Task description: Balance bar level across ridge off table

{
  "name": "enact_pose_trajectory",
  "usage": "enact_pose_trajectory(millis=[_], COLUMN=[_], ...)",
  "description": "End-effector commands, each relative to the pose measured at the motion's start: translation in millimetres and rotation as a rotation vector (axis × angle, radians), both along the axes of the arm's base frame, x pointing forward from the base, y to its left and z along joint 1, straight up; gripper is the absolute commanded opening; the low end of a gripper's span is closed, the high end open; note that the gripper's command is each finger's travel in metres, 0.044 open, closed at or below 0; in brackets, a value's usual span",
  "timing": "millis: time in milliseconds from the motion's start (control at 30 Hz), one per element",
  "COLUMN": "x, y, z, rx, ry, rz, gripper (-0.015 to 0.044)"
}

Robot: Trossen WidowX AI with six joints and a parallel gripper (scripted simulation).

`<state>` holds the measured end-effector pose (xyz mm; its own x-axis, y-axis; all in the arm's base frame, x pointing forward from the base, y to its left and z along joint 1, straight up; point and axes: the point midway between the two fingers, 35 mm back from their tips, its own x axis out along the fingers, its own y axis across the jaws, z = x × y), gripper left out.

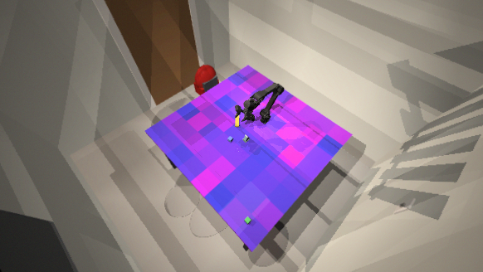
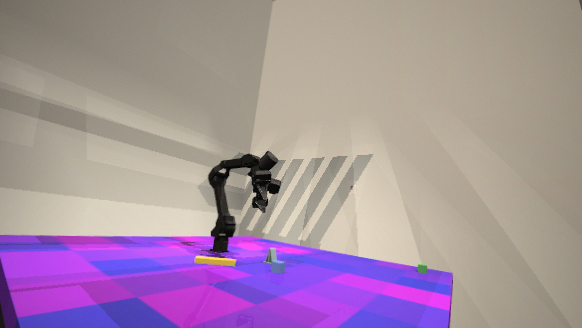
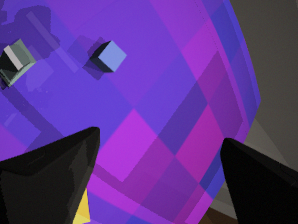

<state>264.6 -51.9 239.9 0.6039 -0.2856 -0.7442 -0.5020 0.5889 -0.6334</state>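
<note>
In the exterior view, the black arm (image 1: 271, 99) (image 2: 220, 197) rises from its foot on the far part of the surface (image 1: 259, 166) (image 2: 165, 302) (image 3: 135, 142). Its lower link stands nearly upright with a slight lean to the left, and bends at the elbow. From there the forearm runs to the right, almost level and climbing a little, to the wrist. The wrist folds downward, so the pincer (image 1: 241, 115) (image 2: 260, 206) (image 3: 162, 141) hangs with its tips pointing mostly down, well above the surface.

The pincer's two fingers are well apart, with nothing between them; the wrist view shows a wide gap with the patchwork of purple, pink and blue beyond it.

The yellow bar (image 1: 236, 121) (image 2: 215, 261) (image 3: 82, 211) lies flat on the surface at the left, on the near side of the arm's foot. In the wrist view only a bit of it shows past one finger. The grey-green ridge (image 1: 246, 138) (image 2: 271, 256) (image 3: 19, 59) stands to the right of the bar, apart from it, narrow side up and bearing no bar. A small blue cube (image 1: 230, 138) (image 2: 278, 266) (image 3: 111, 56) sits near the ridge, on its near side, and a green cube (image 1: 247, 220) (image 2: 422, 268) rests well apart, at the far right.
</note>
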Motion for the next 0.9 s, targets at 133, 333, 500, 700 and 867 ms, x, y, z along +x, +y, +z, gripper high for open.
enact_pose_trajectory(millis=[133,333,500,700,867], x=[-3,-9,-16,-26,-36], y=[-26,-45,-61,-78,-92], z=[-21,-36,-49,-63,-75], rx=[-0.012,-0.007,0.006,0.035,0.07], ry=[0.131,0.221,0.29,0.372,0.436], rz=[-0.014,-0.026,-0.034,-0.041,-0.045], gripper=[0.0315,0.0315,0.0315,0.0315,0.0315])
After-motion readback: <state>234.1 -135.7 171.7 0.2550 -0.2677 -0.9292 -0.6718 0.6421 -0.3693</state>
